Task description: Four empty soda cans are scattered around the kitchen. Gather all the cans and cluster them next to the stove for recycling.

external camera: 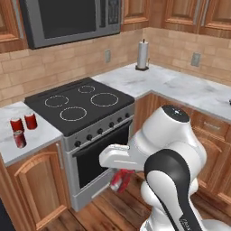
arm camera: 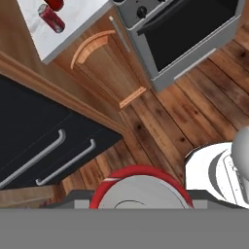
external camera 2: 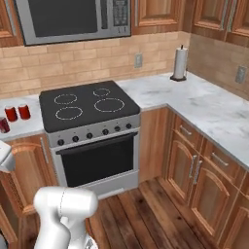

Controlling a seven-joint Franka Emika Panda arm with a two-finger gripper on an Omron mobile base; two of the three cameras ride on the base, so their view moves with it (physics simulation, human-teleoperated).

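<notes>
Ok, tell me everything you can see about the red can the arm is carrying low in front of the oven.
The carried soda can is red with a silver top and looks like thin metal. It hangs tilted below the arm's white wrist, in front of the oven door and above the wooden floor, touching neither. In the hand view its silver end and red rim sit right at the tool, which is shut on it.

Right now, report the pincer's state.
Pincer: closed on a red soda can, held low in front of the oven door.

Red soda cans (external camera: 22, 128); black stove (external camera: 80, 104), white rings.
</notes>
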